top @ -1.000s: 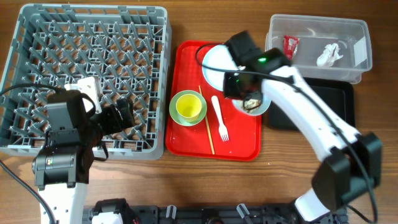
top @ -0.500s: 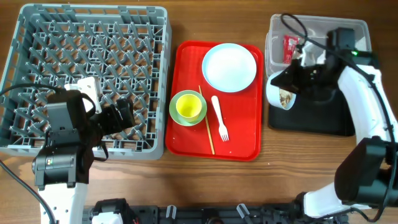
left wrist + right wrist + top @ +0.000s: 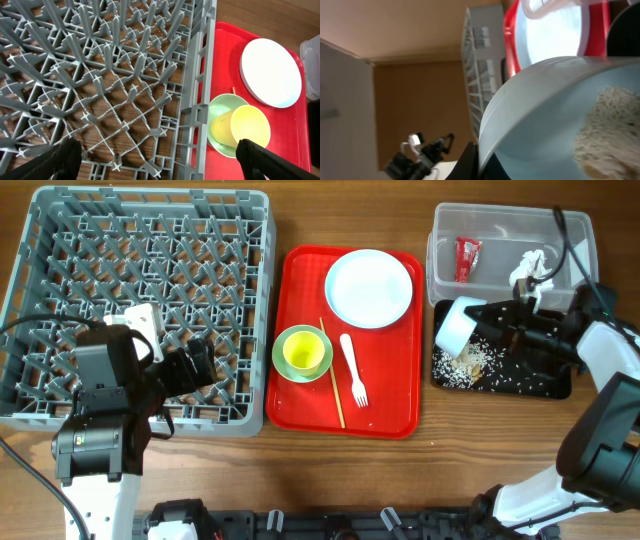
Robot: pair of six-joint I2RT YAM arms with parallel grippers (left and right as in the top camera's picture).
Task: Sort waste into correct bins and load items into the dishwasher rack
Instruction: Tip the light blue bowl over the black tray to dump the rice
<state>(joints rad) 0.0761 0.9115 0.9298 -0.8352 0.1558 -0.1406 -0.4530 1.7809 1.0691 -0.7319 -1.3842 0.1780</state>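
My right gripper (image 3: 484,330) is shut on the rim of a pale bowl (image 3: 457,328) and holds it tipped on its side over the black tray (image 3: 545,385). Beige food scraps (image 3: 468,366) lie scattered on the tray. In the right wrist view the bowl (image 3: 545,105) still has scraps (image 3: 607,131) inside, with the gripper (image 3: 482,161) on its rim. The clear tub (image 3: 580,290) holds the red wrapper (image 3: 466,256) and white tissue (image 3: 528,268). My left gripper (image 3: 195,366) is open and empty over the grey rack (image 3: 60,240); its fingers (image 3: 257,161) frame the rack (image 3: 125,100).
The red serving tray (image 3: 390,415) holds a pale plate (image 3: 369,288), a green bowl (image 3: 285,365) with a yellow cup (image 3: 305,352) in it, a white fork (image 3: 353,370) and chopsticks (image 3: 332,385). The plate (image 3: 271,72) and cup (image 3: 247,127) also show in the left wrist view.
My right arm carried the bowl from the red tray to the black tray and tipped it; scraps have spilled onto the tray. The left arm has not moved.
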